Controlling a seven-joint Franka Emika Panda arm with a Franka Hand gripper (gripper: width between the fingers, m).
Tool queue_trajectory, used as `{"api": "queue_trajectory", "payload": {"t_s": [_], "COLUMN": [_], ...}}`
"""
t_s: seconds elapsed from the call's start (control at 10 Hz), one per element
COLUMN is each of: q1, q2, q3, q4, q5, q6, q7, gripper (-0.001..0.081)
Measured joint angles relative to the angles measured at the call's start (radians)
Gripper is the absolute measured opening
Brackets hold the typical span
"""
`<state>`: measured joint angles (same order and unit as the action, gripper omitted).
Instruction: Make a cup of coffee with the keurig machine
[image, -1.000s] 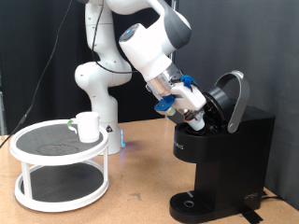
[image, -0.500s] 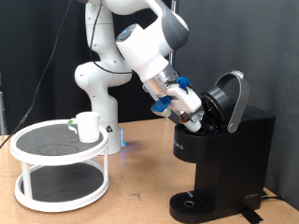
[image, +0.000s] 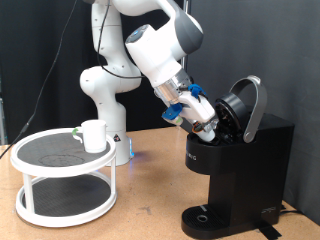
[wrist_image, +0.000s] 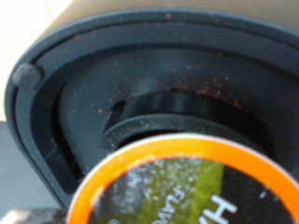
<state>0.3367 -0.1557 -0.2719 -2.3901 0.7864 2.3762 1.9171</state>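
The black keurig machine stands at the exterior view's right with its rounded lid hinged up. My gripper reaches down to the open top, its fingertips just above the machine's rim. In the wrist view a coffee pod with an orange rim and printed foil top fills the near part, in front of the black round pod chamber, which is dusted with coffee grounds. A bit of a finger shows there at the lower left edge. The white cup stands on the round stand at the exterior view's left, far from the gripper.
A white two-tier round stand with dark shelves carries the cup with a green mark. The arm's white base stands behind it. A wooden table holds everything; a black curtain hangs behind.
The hand has shifted only slightly at the machine's open top. The cup, stand and lid have not moved.
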Motion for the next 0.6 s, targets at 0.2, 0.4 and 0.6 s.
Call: {"api": "queue_trajectory", "payload": {"t_s": [0.2, 0.4, 0.6], "q1": [0.001, 0.004, 0.005], "q2": [0.009, 0.029, 0.047], "q3": [0.005, 0.011, 0.017], "q4": [0.009, 0.023, 0.036], "q5": [-0.016, -0.029, -0.034], "q6": [0.0, 0.0, 0.0], "q7": [0.03, 0.048, 0.053], "gripper": [0.0389, 0.0389, 0.0389]}}
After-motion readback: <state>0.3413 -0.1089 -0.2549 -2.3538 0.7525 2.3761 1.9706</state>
